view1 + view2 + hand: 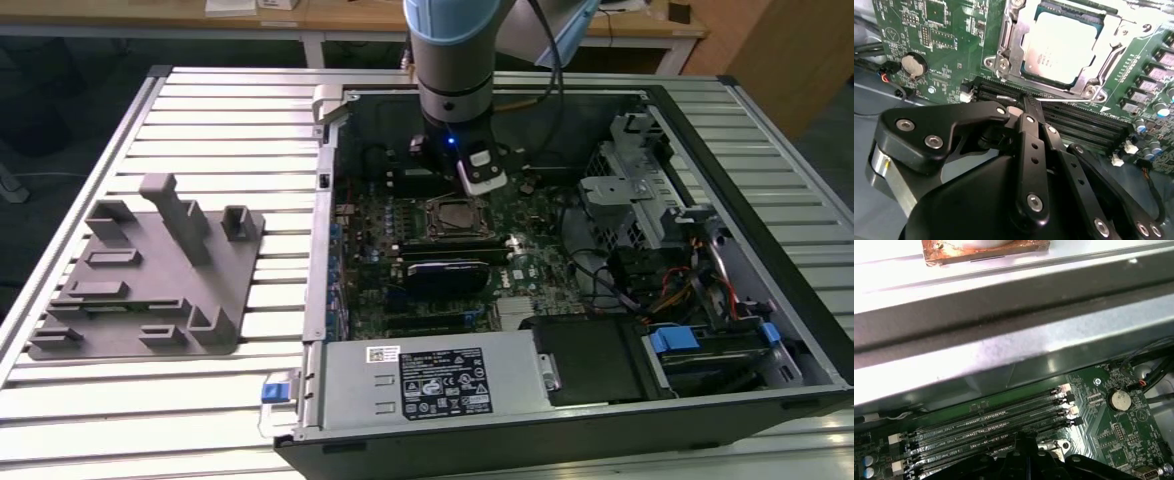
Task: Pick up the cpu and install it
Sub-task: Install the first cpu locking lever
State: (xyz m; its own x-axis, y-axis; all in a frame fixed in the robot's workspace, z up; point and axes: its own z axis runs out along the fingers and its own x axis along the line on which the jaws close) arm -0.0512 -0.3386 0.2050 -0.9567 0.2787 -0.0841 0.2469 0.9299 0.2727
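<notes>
I saw the cpu (1063, 44) already sitting flat in its socket (1104, 65) on the green board (944, 30) – at about 12 o'clock from my gripper (1026, 106), close but apart – and the gripper's fingers were pinched together, holding nothing.

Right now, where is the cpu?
The cpu sits in the motherboard socket in the second wrist view, beyond the memory slots and gripper.
</notes>
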